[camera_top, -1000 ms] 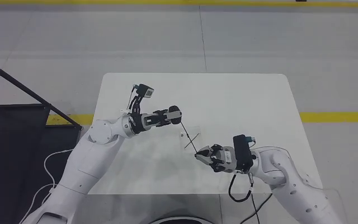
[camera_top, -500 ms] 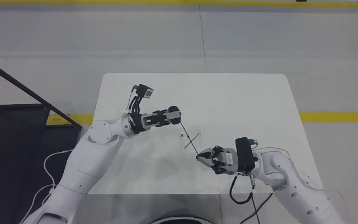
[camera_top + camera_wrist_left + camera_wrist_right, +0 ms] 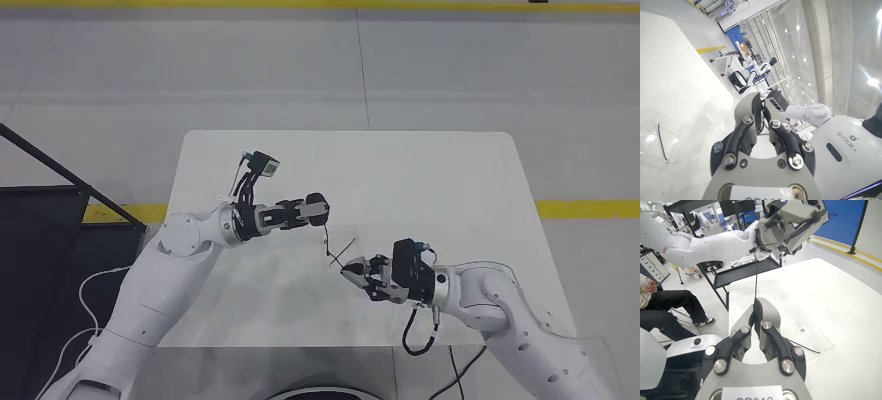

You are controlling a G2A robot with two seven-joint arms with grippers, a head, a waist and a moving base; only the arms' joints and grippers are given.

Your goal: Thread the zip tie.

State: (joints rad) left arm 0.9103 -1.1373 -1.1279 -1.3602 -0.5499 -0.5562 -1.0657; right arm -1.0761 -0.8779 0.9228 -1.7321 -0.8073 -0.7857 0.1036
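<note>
A thin black zip tie [image 3: 755, 279] is stretched in the air between both grippers. My right gripper [image 3: 755, 301] is shut on its lower end. From there the strap rises to a small head [image 3: 752, 250] and bends toward my left gripper [image 3: 818, 215], which is opening at the other end. In the top view the left gripper [image 3: 321, 209] hovers over the table's middle, the right gripper [image 3: 350, 270] sits just below and to its right, and the zip tie [image 3: 333, 248] runs between them. In its own view the left gripper [image 3: 762, 103] has its fingers slightly apart.
A second black zip tie [image 3: 802, 346] lies on a clear plastic sheet [image 3: 819, 332] on the white table [image 3: 450, 180]; the left wrist view also shows that second tie [image 3: 661, 142]. A black metal cart [image 3: 745, 272] stands beyond the table's left edge.
My right gripper has moved down and left toward the left gripper, so the tie between them is shorter and bent. The left gripper has shifted slightly right.
</note>
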